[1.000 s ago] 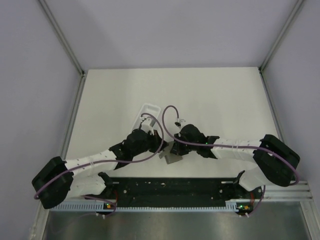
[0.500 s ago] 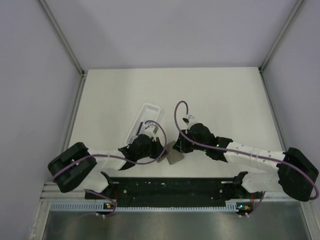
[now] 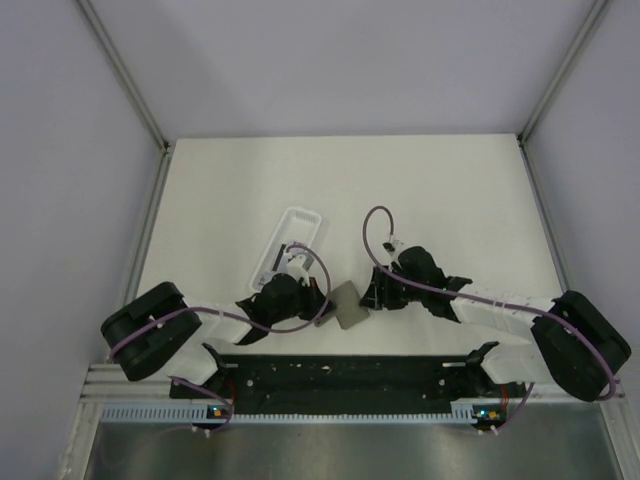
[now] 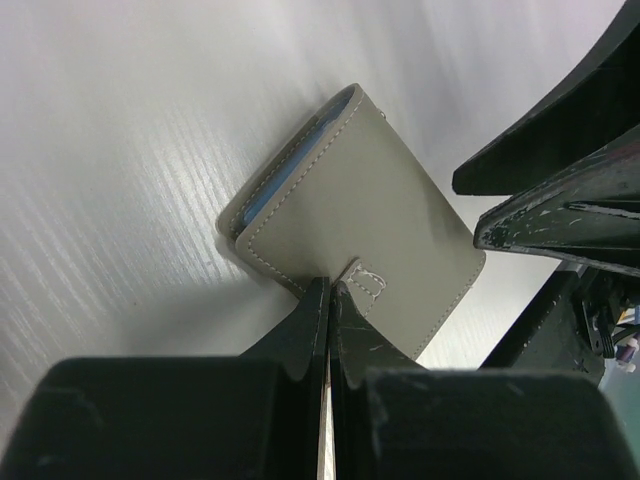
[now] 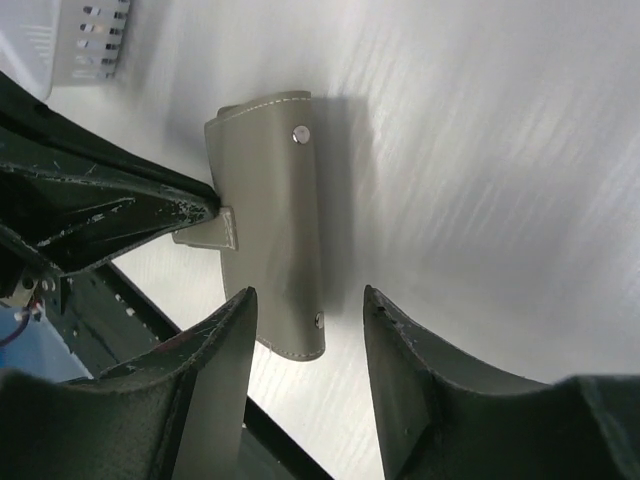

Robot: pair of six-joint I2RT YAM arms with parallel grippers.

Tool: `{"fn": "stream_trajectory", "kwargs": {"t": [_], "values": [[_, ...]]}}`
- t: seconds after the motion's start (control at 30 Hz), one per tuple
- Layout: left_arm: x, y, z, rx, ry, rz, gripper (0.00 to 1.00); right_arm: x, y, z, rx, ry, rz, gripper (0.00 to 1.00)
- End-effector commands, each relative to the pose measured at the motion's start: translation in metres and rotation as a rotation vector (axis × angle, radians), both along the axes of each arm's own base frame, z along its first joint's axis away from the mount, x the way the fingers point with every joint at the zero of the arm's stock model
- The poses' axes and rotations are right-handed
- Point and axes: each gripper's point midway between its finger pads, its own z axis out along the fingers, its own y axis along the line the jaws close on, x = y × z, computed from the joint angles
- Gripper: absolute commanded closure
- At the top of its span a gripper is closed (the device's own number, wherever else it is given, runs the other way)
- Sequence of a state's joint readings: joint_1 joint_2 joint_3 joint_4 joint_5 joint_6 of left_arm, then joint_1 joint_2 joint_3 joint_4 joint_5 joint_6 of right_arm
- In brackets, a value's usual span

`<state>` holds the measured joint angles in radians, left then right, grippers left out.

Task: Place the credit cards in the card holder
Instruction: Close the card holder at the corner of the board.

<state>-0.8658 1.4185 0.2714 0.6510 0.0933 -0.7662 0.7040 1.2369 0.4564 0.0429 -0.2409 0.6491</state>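
The card holder (image 3: 349,306) is a closed grey wallet lying on the white table between the two grippers, its blue lining showing at one edge (image 4: 290,165). My left gripper (image 4: 330,292) is shut on the card holder's small stitched strap (image 5: 212,232), at the wallet's left side in the top view (image 3: 322,308). My right gripper (image 5: 305,300) is open, its fingers either side of the card holder's near end (image 5: 295,320) with a gap on the right. It sits just right of the wallet (image 3: 372,293). The credit cards are partly in view in the white tray.
A long white plastic tray (image 3: 290,240) lies slanted just behind the left gripper; its slotted end shows in the right wrist view (image 5: 90,40). The black base rail (image 3: 350,375) runs along the near edge, close to the wallet.
My right gripper has opened, let go of the card holder and drawn back to the right. The left gripper stays shut on the strap.
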Motion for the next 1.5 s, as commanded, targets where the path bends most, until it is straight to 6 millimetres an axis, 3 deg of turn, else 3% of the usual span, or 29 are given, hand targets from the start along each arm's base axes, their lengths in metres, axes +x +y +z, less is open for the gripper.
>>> {"fn": "stream_trajectory", "kwargs": {"t": [0.0, 0.27, 0.37, 0.43, 0.53, 0.67, 0.8, 0.87, 0.97, 1.23, 1.47], "values": [[-0.01, 0.01, -0.021, 0.043, 0.04, -0.001, 1.0, -0.001, 0.023, 0.012, 0.128, -0.026, 0.106, 0.53], [-0.012, 0.012, -0.026, 0.049, 0.049, -0.001, 1.0, -0.012, 0.042, 0.005, 0.243, 0.022, 0.186, 0.56], [-0.012, 0.012, -0.025, 0.043, 0.046, 0.0, 1.0, -0.012, 0.042, 0.013, 0.264, -0.012, 0.195, 0.71], [-0.011, 0.01, -0.02, 0.033, 0.04, -0.001, 1.0, -0.009, 0.035, 0.021, 0.233, -0.056, 0.181, 0.87], [-0.008, 0.013, -0.007, 0.025, 0.029, 0.027, 1.0, 0.003, 0.015, 0.039, 0.125, -0.128, 0.103, 1.0], [-0.001, 0.018, 0.026, 0.004, -0.026, 0.07, 0.92, 0.018, -0.023, 0.071, -0.061, -0.21, -0.019, 1.0], [0.01, 0.032, 0.067, -0.005, -0.118, 0.139, 0.82, 0.031, -0.066, 0.092, -0.319, -0.223, -0.14, 1.0], [0.013, 0.04, 0.081, -0.002, -0.147, 0.172, 0.81, 0.029, -0.09, 0.092, -0.49, -0.2, -0.184, 1.0], [0.013, 0.05, 0.093, 0.002, -0.174, 0.2, 0.8, 0.026, -0.105, 0.09, -0.69, -0.199, -0.208, 1.0], [0.009, 0.068, 0.09, 0.009, -0.167, 0.259, 0.81, 0.01, -0.073, 0.054, -0.894, -0.205, -0.122, 0.98], [0.007, 0.078, 0.084, 0.02, -0.164, 0.287, 0.81, -0.011, -0.023, 0.024, -0.879, -0.224, -0.009, 0.9]]}}
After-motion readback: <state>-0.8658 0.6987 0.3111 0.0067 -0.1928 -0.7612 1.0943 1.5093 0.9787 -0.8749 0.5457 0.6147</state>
